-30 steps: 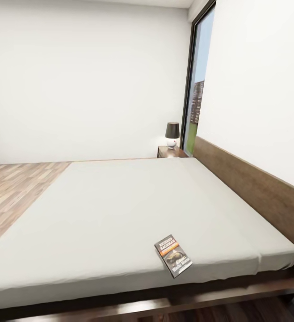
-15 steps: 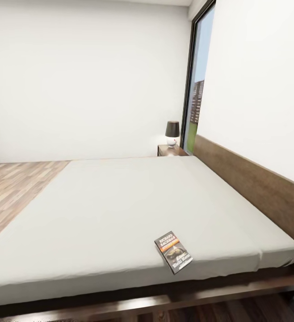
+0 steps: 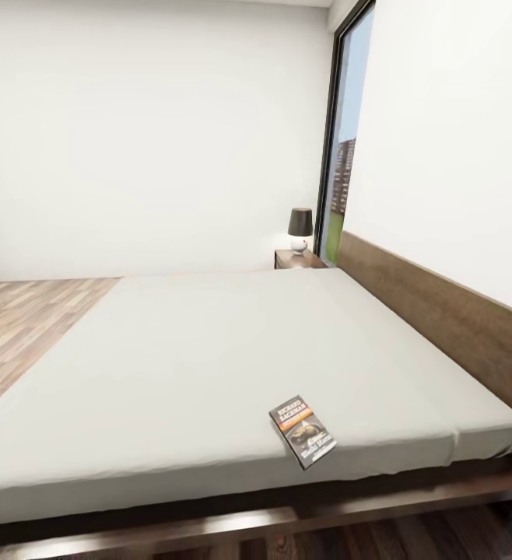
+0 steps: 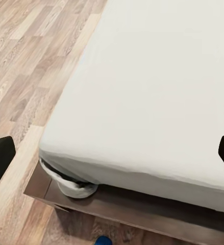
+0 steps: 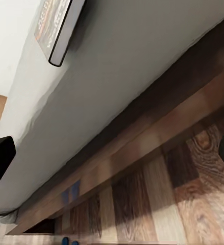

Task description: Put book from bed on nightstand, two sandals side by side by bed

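Note:
The book [image 3: 303, 432], dark with an orange band, lies flat near the front edge of the bed [image 3: 194, 350], right of the middle. In the right wrist view the book [image 5: 58, 28] rests on the mattress edge above the dark bed frame [image 5: 142, 148]. My right gripper [image 5: 112, 158] is open below that edge, over the floor. My left gripper [image 4: 112, 155] is open over a mattress corner [image 4: 66, 148]. A sliver of a blue sandal [image 4: 102, 241] shows on the floor by the frame. The nightstand [image 3: 299, 260] stands at the bed's far corner.
A small lamp [image 3: 300, 231] with a dark shade occupies the nightstand top. The wooden headboard [image 3: 443, 311] runs along the right wall towards a tall window [image 3: 341, 155]. Plank floor [image 3: 22, 327] lies open to the bed's left.
The head camera has shifted a little, so bed, book and nightstand sit slightly higher in the picture. The book has not moved on the mattress.

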